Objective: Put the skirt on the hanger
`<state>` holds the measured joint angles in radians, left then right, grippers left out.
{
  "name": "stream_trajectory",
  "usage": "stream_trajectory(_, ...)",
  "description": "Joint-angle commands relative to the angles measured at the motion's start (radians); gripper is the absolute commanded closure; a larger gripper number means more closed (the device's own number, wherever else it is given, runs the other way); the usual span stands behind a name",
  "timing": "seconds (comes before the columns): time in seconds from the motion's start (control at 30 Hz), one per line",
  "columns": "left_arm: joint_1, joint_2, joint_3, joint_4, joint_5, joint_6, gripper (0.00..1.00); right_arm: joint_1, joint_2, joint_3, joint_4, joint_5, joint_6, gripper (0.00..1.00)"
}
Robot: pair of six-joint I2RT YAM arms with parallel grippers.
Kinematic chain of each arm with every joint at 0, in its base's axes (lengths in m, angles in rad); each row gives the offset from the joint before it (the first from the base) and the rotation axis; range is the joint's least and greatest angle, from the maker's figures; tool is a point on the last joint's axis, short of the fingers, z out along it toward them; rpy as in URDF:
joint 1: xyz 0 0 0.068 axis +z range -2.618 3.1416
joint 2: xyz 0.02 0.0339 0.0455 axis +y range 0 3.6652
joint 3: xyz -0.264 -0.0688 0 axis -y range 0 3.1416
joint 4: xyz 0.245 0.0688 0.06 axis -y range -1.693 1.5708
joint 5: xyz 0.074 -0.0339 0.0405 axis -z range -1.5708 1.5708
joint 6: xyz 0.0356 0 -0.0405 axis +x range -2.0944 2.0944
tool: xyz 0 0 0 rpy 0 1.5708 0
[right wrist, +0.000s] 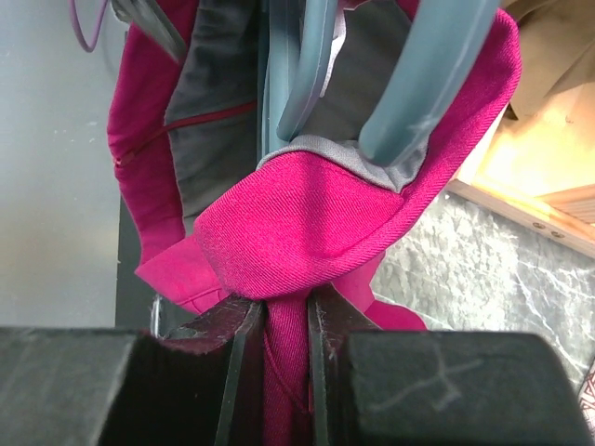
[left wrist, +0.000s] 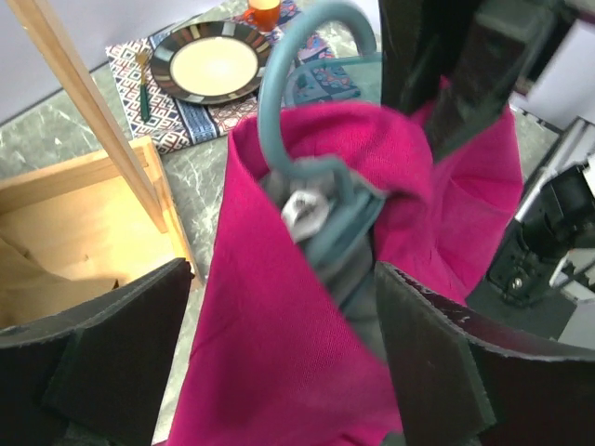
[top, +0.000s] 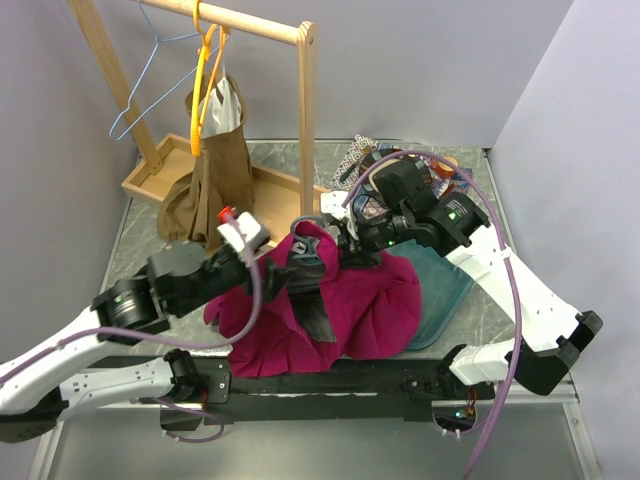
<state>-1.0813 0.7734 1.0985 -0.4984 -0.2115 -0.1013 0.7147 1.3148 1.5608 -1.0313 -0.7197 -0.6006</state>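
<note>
The magenta skirt [top: 375,300] lies bunched at the table's middle, its waist pulled up over a teal hanger [left wrist: 279,84]. The hanger's hook [top: 308,219] pokes out of the waistband, and its arms [right wrist: 423,74] run down inside the grey lining. My left gripper [left wrist: 279,372] stands open, one finger [left wrist: 112,362] on each side of the hanging cloth without pinching it. It sits just left of the hook in the top view [top: 296,262]. My right gripper [right wrist: 286,325] is shut on a fold of the skirt's waistband, right of the hook [top: 345,237].
A wooden garment rack [top: 306,110] stands at the back left on a wooden tray base [top: 150,180], carrying an orange hanger [top: 203,80] with a brown garment [top: 210,180] and a blue wire hanger [top: 150,80]. A plate [left wrist: 212,63] rests on a patterned mat. Teal cloth [top: 445,290] lies under the skirt.
</note>
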Motion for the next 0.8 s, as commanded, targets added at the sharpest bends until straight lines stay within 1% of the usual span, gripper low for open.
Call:
stream_trajectory(0.0,0.003,0.062,0.089,0.038,-0.061,-0.061,0.20,-0.015,-0.049,-0.010,0.091,-0.032,0.027,1.00)
stream_trajectory(0.07,0.001,0.076,0.098,0.026,-0.087,-0.061,0.28,-0.017,-0.049,-0.015,0.094,-0.034,0.028,1.00)
stream_trajectory(0.1,0.003,0.089,0.101,0.014,-0.097,-0.061,0.39,-0.021,-0.049,-0.015,0.094,-0.034,0.028,1.00)
stream_trajectory(0.13,0.003,0.090,0.104,0.003,-0.114,-0.060,0.47,-0.023,-0.054,-0.016,0.094,-0.030,0.028,1.00)
stream_trajectory(0.17,0.003,0.095,0.110,-0.017,-0.123,-0.061,0.70,-0.026,-0.055,-0.018,0.096,-0.023,0.028,1.00)
stream_trajectory(0.23,0.003,0.087,0.110,-0.028,-0.123,-0.057,0.94,-0.038,-0.068,-0.021,0.099,-0.009,0.030,1.00)
stream_trajectory(0.27,0.003,0.078,0.107,-0.031,-0.120,-0.051,0.99,-0.047,-0.071,-0.024,0.099,-0.003,0.027,1.00)
stream_trajectory(0.33,0.003,0.047,0.107,-0.040,-0.127,-0.051,0.99,-0.075,-0.087,-0.031,0.099,-0.006,0.018,1.00)
stream_trajectory(0.37,0.003,0.035,0.113,-0.046,-0.153,-0.057,0.99,-0.084,-0.094,-0.036,0.099,-0.012,0.013,1.00)
stream_trajectory(0.53,0.003,-0.088,0.095,-0.054,-0.203,-0.069,0.99,-0.124,-0.133,-0.074,0.097,-0.030,-0.016,1.00)
stream_trajectory(0.67,0.003,-0.143,0.063,-0.065,-0.184,-0.098,0.99,-0.133,-0.141,-0.087,0.100,-0.034,-0.021,1.00)
stream_trajectory(0.77,0.001,-0.146,0.043,-0.062,-0.088,-0.097,0.99,-0.138,-0.138,-0.070,0.093,-0.037,-0.025,1.00)
